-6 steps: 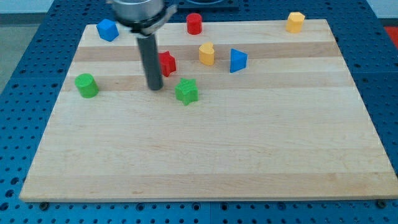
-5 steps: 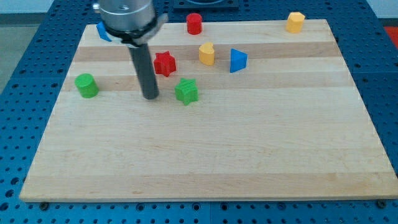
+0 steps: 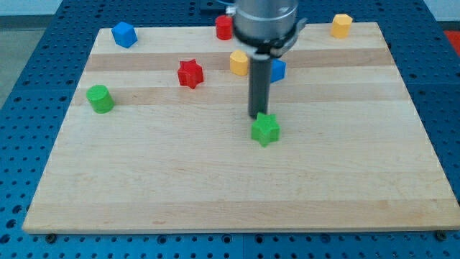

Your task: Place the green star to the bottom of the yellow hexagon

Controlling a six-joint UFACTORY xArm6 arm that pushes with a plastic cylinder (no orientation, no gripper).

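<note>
The green star [image 3: 265,129] lies near the middle of the wooden board [image 3: 215,187]. My tip [image 3: 258,116] stands just above the star's upper left edge, touching or nearly touching it. The yellow hexagon [image 3: 341,25] sits at the board's top right corner, far up and to the right of the star. The rod rises from the tip to the arm's grey housing at the view's top.
A red star [image 3: 190,73] lies left of the rod. A yellow block [image 3: 238,62] and a blue block [image 3: 277,69] sit behind the rod, partly hidden. A red cylinder [image 3: 223,27], a blue block [image 3: 124,34] and a green cylinder [image 3: 100,98] stand further off.
My tip has moved from left of the green star to just above it. The green star has shifted right and down, toward the board's middle. Other blocks stay put.
</note>
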